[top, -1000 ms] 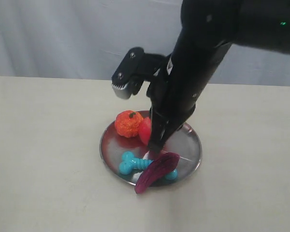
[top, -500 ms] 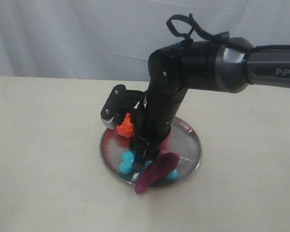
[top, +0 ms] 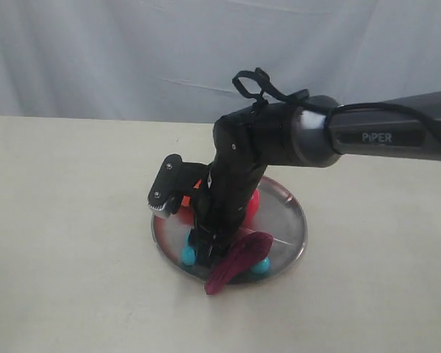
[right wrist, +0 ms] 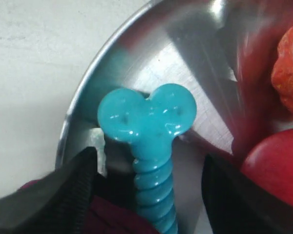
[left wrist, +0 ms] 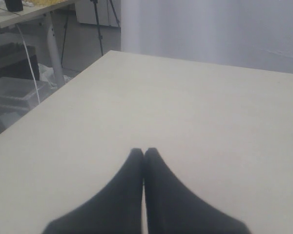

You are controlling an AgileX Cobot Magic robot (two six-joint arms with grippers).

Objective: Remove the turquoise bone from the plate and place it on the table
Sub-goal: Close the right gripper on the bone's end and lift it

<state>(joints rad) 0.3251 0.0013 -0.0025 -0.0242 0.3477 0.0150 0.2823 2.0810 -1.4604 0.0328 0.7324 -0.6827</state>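
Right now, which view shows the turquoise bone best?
The right wrist view: the turquoise bone sits mid-frame, knobbed end and ribbed shaft sharp, inside the open right gripper. The exterior view shows only its knobs beside the purple piece; the arm hides the shaft. The left wrist view shows none of it.

A pale curtain (top: 95, 59) hangs across the far side; elsewhere stand a white-legged desk (left wrist: 27, 12), tripod legs (left wrist: 98, 27) and a clear storage bin (left wrist: 12, 90).
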